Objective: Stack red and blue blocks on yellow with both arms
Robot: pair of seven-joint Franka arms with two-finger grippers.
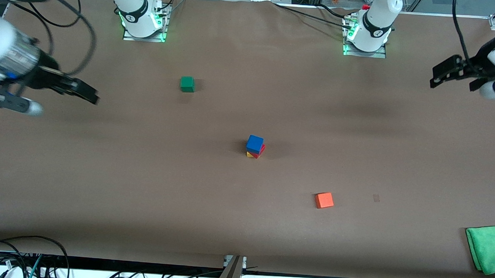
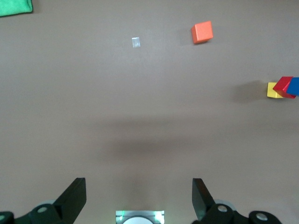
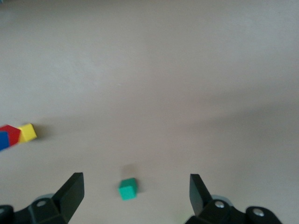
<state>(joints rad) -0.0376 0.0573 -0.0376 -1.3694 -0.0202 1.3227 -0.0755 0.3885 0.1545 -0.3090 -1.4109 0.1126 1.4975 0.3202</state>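
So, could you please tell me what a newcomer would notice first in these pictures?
Mid-table stands a three-cube tower: blue block on red block on yellow cube. Both pincers hang open and empty, the left pincer over its end of the table, the right pincer over its own. A green cube and orange cube lie apart.

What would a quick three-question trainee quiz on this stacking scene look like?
1. True or false: the small matte blue cube tops the stack.
2. Which cube lies nearest the front camera? A) small matte green cube B) small matte orange cube C) small matte yellow cube
3. Fill in: the fingers of the left gripper and right gripper are ____.

Key: 1 true, above the small matte red cube; 2 B; 3 open, holding nothing.
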